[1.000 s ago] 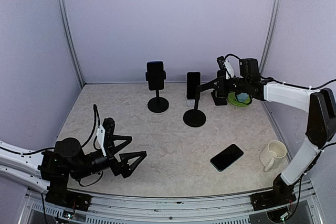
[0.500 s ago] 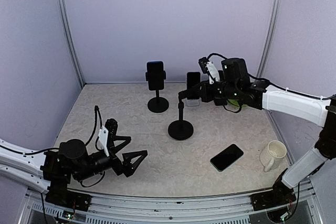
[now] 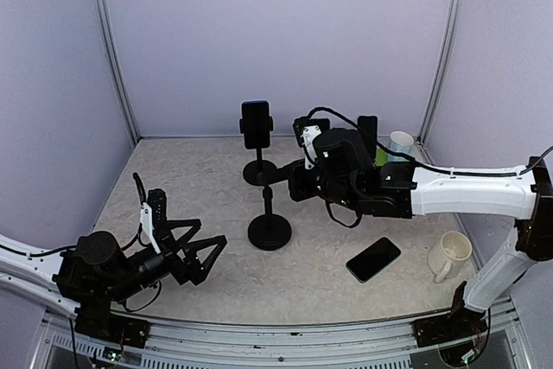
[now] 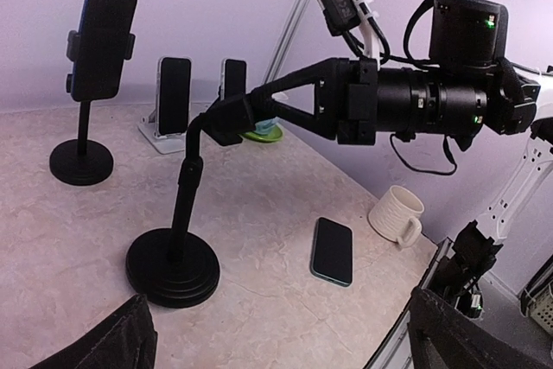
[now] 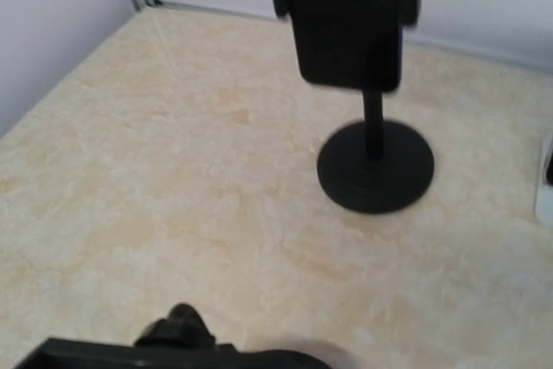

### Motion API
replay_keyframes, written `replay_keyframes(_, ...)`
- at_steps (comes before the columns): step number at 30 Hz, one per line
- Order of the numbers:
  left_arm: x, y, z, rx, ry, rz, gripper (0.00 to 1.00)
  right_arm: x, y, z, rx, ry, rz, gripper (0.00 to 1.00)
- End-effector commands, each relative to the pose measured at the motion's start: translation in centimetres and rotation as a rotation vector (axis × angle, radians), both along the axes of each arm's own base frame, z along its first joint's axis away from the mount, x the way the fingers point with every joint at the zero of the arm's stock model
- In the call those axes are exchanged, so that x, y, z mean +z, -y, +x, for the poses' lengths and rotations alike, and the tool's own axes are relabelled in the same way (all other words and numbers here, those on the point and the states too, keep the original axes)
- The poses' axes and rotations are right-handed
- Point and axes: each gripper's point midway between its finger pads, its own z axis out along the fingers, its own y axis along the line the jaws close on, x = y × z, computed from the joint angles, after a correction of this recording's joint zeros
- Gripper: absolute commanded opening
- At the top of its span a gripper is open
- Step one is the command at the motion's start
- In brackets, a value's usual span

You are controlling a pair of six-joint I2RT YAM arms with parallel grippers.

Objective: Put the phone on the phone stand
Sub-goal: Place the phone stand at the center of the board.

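Observation:
The phone [image 3: 373, 258] lies flat and screen-up on the table right of centre, also in the left wrist view [image 4: 333, 251]. The empty black phone stand [image 3: 270, 232] has a round base and a thin pole, and it stands near the table's middle. My right gripper [image 3: 285, 187] is shut on the stand's head [image 4: 229, 118]. In the right wrist view only a dark part of that head [image 5: 177, 334] shows at the bottom edge. My left gripper [image 3: 194, 252] hovers open at the near left with nothing between its fingers [image 4: 112, 343]; it faces the stand's base [image 4: 171, 265].
A second stand [image 3: 256, 124] holding a phone stands at the back centre, with its base [image 5: 376, 166] in the right wrist view. A white mug [image 3: 449, 255] sits near the right edge. Upright phones [image 4: 174, 97] and a green bowl [image 4: 259, 134] are at the back right.
My right arm has carried the empty stand from the back right towards the table's middle and nearer to me. My left gripper has shifted slightly left and stays open. The phone has not moved.

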Motion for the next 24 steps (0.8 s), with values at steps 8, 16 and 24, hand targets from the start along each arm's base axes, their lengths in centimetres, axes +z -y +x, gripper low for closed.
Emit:
replay_keyframes(8,-1.0,-1.1,-0.7,0.047,-0.020,0.011,0.99,1.3,-1.6,0.0,-0.240,0.023,0.146,0.00)
replay_keyframes(16,-1.4,-1.6,-0.8,0.057,-0.028,-0.001,0.99,-0.2,-3.4,-1.0,-0.281,0.020,0.098,0.00)
replay_keyframes(24,-1.5,-1.9,-0.9,0.058,-0.030,-0.016,0.99,-0.9,-5.3,-1.8,-0.256,0.007,0.074,0.22)
